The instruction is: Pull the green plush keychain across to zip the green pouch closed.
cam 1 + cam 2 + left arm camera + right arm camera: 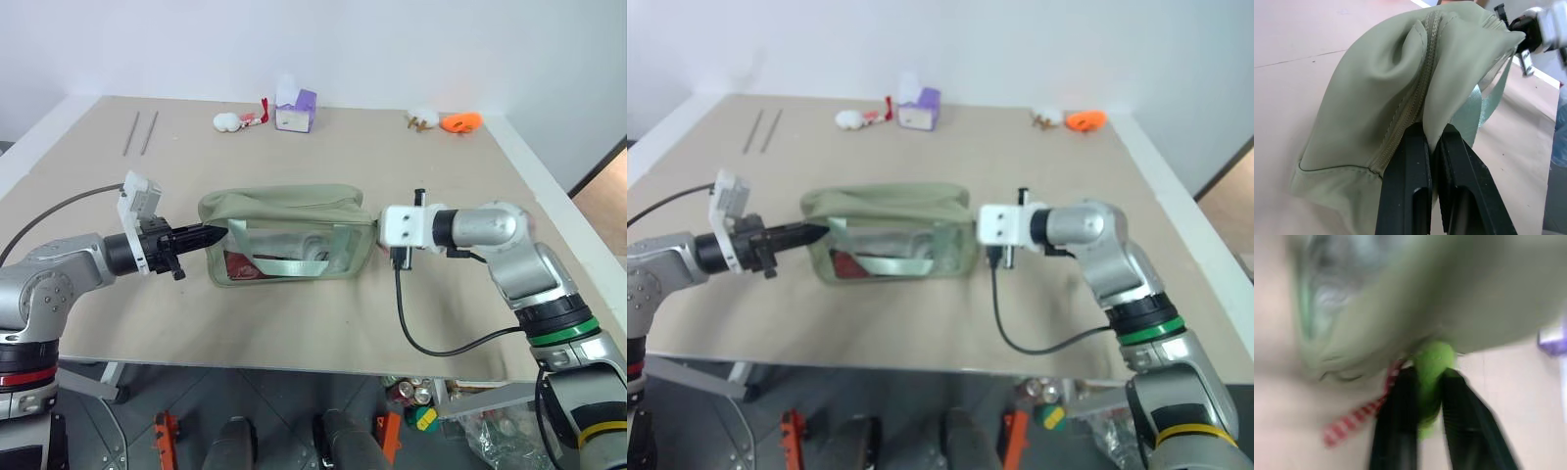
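Note:
The green pouch (289, 235) stands upright in the middle of the table, its clear window facing me. My left gripper (1432, 134) is shut on a fold of the pouch's fabric at its left end, right beside the zipper (1415, 93), whose teeth look joined along the stretch I see. At the pouch's right end, my right gripper (1427, 377) has the green plush keychain (1432, 362) pinched between its two black fingers, close against the pouch's end wall. In the head views the keychain is hidden behind the right wrist.
At the table's far edge stand a purple-and-white box (295, 110), a white-and-red toy (235, 120) and an orange toy (460, 122). Two thin rods (140, 132) lie at the far left. A black cable (411, 328) loops from the right wrist over the table's front.

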Robot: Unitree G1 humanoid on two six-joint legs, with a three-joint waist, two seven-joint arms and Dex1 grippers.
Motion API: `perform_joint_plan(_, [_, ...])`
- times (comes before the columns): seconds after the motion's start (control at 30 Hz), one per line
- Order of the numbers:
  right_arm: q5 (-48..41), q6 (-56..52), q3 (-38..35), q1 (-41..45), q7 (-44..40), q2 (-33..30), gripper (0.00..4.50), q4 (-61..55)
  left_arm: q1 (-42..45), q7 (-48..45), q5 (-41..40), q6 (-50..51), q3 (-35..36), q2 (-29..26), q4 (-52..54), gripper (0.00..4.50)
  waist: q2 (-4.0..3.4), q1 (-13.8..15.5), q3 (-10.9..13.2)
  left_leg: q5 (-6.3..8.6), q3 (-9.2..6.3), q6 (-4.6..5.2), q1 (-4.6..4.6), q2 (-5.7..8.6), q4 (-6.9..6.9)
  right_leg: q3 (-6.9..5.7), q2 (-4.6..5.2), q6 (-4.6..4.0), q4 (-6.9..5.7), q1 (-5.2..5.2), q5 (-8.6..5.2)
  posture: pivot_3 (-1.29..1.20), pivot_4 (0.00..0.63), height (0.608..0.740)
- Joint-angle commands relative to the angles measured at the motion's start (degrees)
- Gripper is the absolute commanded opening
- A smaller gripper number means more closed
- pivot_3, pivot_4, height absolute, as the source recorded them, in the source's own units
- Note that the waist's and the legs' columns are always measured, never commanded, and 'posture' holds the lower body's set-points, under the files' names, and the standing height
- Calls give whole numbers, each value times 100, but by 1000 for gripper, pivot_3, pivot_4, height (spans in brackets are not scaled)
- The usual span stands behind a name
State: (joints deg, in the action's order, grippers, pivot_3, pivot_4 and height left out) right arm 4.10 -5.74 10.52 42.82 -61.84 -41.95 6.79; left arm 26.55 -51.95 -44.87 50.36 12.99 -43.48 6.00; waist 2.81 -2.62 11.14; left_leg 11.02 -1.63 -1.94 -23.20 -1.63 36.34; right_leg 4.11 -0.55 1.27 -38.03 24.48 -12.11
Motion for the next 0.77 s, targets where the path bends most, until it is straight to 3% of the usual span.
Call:
perform_joint_plan(0.03, [-937,-885,-741,42,-259,-141,2051,-297,129,155,7,-118,231,60,-187,1362,-2,-2,1,4,-2,1,-1,0,-2,-1,-1,6,0,1,-2,0,150,740])
perform_joint_plan(0.23, [-1688,-1492,-1061,-467,-899,-593,4059,-615,45,-25,168,-341,313,-234,-272,3318,-4,-6,2,20,-7,14,-4,-3,-7,-5,-7,14,0,8,-6,0,150,740])
perform_joint_plan(0.47, [-2563,-2198,-1899,-679,-839,-883,4059,-493,-830,-190,-362,-124,1543,-735,87,3318,-16,-47,10,25,27,14,-20,-14,-10,10,-7,12,-10,53,-4,0,150,740])
perform_joint_plan(0.63, [-3124,-2847,-2377,-1150,-451,-826,4059,-1128,-1785,481,-406,-16,2382,-436,422,3318,-16,-45,10,25,28,14,-18,-15,-12,13,-8,-14,-10,52,-20,0,150,740])
perform_joint_plan(0.77, [-3390,-3110,-2479,-1458,-108,-737,4059,-1620,-2114,856,-624,-48,2648,-72,613,3318,-18,-25,11,26,34,14,-21,-14,-11,17,-6,-10,-10,55,-19,0,150,740])
